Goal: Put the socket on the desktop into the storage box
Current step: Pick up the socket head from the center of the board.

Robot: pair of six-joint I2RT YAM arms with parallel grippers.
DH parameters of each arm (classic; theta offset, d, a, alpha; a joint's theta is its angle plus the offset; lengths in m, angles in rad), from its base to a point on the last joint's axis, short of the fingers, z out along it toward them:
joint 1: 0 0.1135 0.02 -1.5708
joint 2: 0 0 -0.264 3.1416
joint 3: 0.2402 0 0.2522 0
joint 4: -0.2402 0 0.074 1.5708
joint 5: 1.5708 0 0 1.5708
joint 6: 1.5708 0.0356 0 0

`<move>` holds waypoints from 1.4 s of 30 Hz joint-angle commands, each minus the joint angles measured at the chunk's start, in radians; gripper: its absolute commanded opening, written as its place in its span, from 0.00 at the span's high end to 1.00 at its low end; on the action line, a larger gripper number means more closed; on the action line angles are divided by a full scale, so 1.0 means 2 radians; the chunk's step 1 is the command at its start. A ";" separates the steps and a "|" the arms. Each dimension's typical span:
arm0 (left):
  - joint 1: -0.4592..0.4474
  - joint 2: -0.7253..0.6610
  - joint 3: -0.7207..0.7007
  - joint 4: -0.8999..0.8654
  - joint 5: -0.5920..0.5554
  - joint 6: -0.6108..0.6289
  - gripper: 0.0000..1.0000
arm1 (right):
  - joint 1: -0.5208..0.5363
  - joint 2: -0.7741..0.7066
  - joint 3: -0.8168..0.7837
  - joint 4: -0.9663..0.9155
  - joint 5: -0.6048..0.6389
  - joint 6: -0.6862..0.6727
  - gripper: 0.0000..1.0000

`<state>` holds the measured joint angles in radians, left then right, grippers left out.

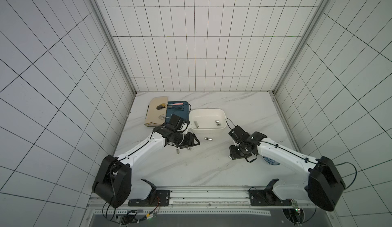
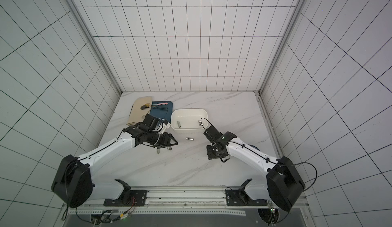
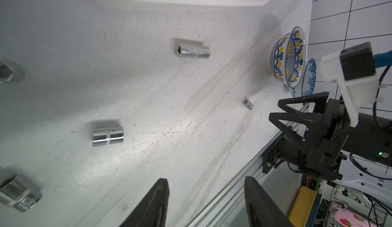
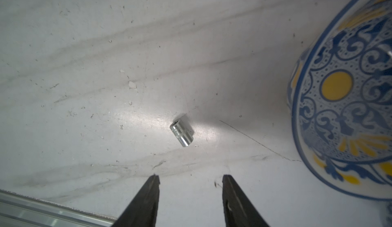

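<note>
The white storage box (image 1: pixel 206 110) (image 2: pixel 188 110) stands at the back of the marble desktop (image 1: pixel 191 168) and holds three chrome sockets (image 1: pixel 196 123). More sockets lie loose on the desktop: one (image 1: pixel 209 139) (image 3: pixel 192 51) in front of the box, and three (image 1: pixel 189 149) (image 3: pixel 107 135) beside my left gripper (image 1: pixel 196 142) (image 3: pixel 206 180), which hangs open and empty. My right gripper (image 1: pixel 233 154) (image 4: pixel 191 176) points down, open with nothing between its fingers. A small socket (image 4: pixel 182 133) (image 3: pixel 247 104) lies on its side just ahead of its tips.
A blue-and-yellow patterned bowl (image 4: pixel 343 100) (image 3: pixel 286 56) and a blue plate (image 1: pixel 271 162) sit close to the right arm. A dark-blue tray (image 1: pixel 180 111) with tools and a beige cloth (image 1: pixel 156 111) lie at the back left. A metal rail (image 1: pixel 210 194) runs along the front edge.
</note>
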<state>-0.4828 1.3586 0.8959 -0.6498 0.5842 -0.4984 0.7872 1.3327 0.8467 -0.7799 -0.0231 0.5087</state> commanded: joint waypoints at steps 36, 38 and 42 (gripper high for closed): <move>-0.001 -0.002 -0.028 0.035 -0.001 -0.020 0.40 | -0.008 0.121 0.010 0.059 -0.038 -0.022 0.72; -0.001 -0.003 -0.030 0.036 -0.002 -0.021 0.40 | -0.007 0.122 0.010 0.060 -0.037 -0.021 0.74; -0.001 -0.002 -0.031 0.037 -0.004 -0.022 0.40 | -0.007 0.126 0.011 0.060 -0.040 -0.021 0.79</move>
<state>-0.4828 1.3590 0.8455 -0.6014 0.5919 -0.5411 0.7784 1.5650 0.8482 -0.6559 -0.0933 0.4671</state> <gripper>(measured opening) 0.597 0.217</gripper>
